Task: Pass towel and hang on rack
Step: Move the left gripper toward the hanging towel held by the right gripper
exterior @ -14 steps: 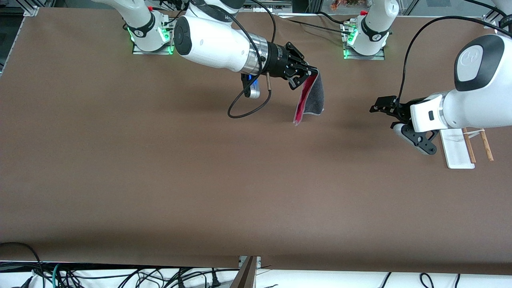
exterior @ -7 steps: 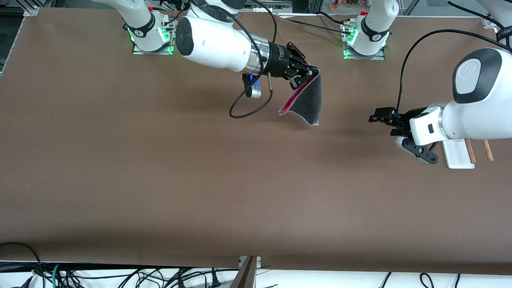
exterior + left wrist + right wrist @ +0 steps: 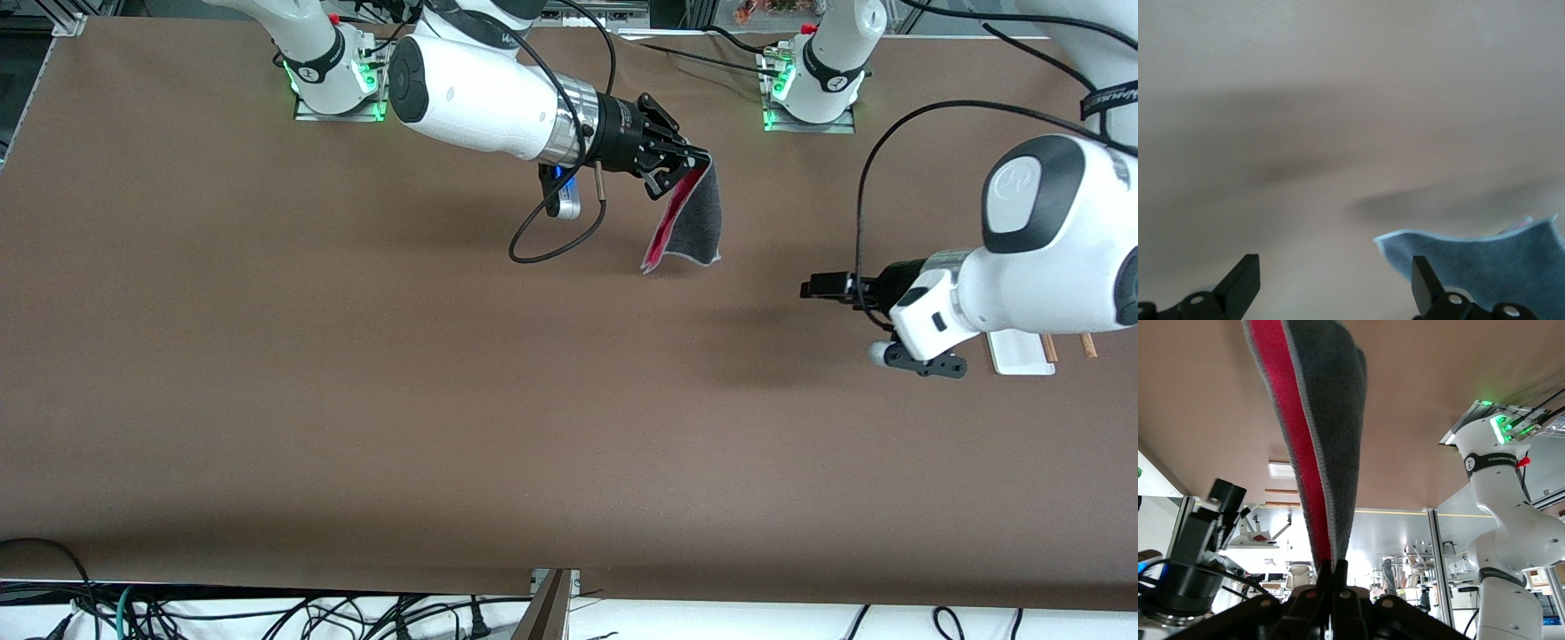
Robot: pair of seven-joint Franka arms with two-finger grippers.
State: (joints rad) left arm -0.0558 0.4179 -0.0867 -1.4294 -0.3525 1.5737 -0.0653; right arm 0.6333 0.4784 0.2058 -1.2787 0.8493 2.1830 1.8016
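Now the right gripper (image 3: 683, 171) pinches the small pink-and-grey cloth towel (image 3: 689, 218) up over the table — the pass. The left gripper (image 3: 1331, 287), jaws wide apart, hangs near the white-based wooden rack (image 3: 1022, 352) — it must reach over and grab.

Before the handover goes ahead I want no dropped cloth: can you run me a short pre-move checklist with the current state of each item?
1. Right gripper shut on the towel: ok; the wrist view shows its fingers pinching the edge.
2. Towel hangs free above the table: ok.
3. Left gripper open to receive: ok.
4. Left gripper at the towel: not ok; it is short of it, toward the left arm's end.
5. Rack upright: cannot tell, mostly hidden by the left arm.
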